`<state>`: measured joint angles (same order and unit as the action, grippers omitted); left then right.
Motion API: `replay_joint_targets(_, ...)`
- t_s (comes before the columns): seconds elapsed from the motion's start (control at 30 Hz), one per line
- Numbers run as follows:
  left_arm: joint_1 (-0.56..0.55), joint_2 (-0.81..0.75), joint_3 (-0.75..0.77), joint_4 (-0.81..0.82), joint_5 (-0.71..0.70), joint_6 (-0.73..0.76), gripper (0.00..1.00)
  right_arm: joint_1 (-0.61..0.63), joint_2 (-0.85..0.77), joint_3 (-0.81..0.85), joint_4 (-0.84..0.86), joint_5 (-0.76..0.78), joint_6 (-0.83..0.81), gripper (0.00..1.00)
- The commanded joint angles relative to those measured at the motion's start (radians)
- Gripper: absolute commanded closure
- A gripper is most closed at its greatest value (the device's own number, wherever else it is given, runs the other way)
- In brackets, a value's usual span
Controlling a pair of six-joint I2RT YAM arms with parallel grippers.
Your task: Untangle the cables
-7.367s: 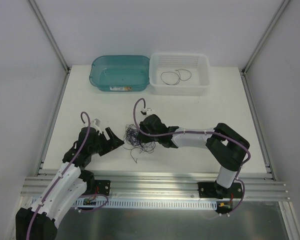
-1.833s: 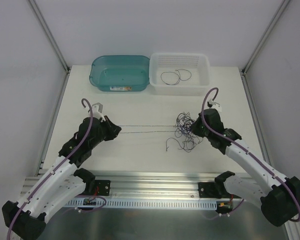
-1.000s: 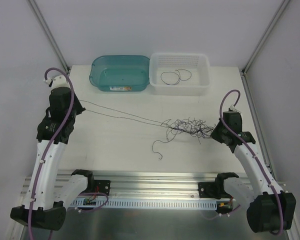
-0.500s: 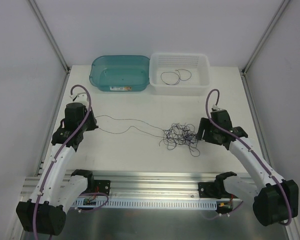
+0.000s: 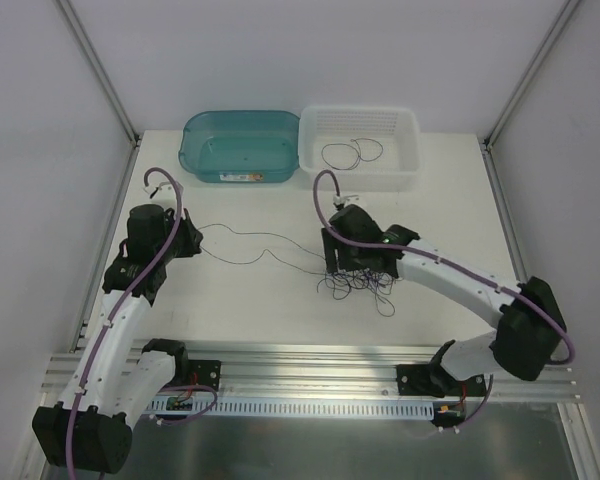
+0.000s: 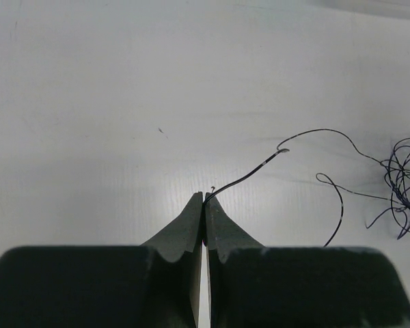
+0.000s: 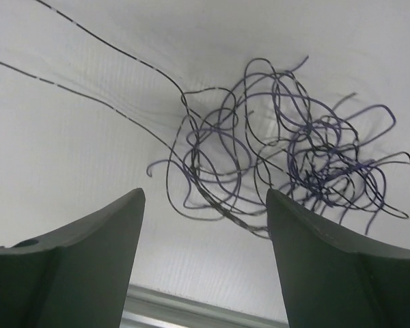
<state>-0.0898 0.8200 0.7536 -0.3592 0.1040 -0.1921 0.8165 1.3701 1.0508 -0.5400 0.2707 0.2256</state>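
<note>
One strand (image 6: 246,179) is kept pinched at its end betw. the closed tips of the left gripper (image 6: 205,198), prob. as an anchor so it can be drawn out of the tangled cables (image 5: 360,282), which are seen heaped on the table (image 5: 230,300), centre-right, twd. the front. The right gripper (image 7: 205,197) is held spread wide & empty over the heap's left part, apparently for a fresh bite. Vs. 1 s ago: the strand was stretched taut and is now slack; the right jaws were shut at the heap's right side and have since been opened & swung across; the heap, then drawn out, is bunched again.
</note>
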Motion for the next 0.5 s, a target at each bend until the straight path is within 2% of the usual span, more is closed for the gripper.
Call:
replay_joint_targets(0.0,0.009,-0.031,-0.014,0.039,-0.029,0.002,1.00,0.052,0.133,0.096,-0.012,0.139,0.079,0.25)
replay_joint_targets(0.13,0.010,-0.041,-0.017,0.039,-0.066,-0.003,1.00,0.070,0.282,0.158,-0.015,0.217,0.142,0.27)
replay_joint_targets(0.23,0.010,-0.045,-0.019,0.032,-0.096,-0.006,1.00,0.069,0.377,0.190,-0.012,0.216,0.146,0.32)
replay_joint_targets(0.33,0.015,-0.062,-0.019,0.029,-0.136,-0.015,1.00,0.069,0.440,0.207,-0.040,0.248,0.150,0.41)
replay_joint_targets(0.37,0.016,-0.067,-0.022,0.026,-0.162,-0.023,1.00,0.066,0.445,0.206,-0.060,0.263,0.150,0.49)
replay_joint_targets(0.43,0.033,-0.073,-0.020,0.016,-0.188,-0.030,1.00,0.056,0.429,0.177,-0.077,0.301,0.152,0.56)
replay_joint_targets(0.47,0.041,-0.071,-0.019,0.011,-0.200,-0.038,1.00,0.037,0.417,0.158,-0.090,0.314,0.150,0.63)
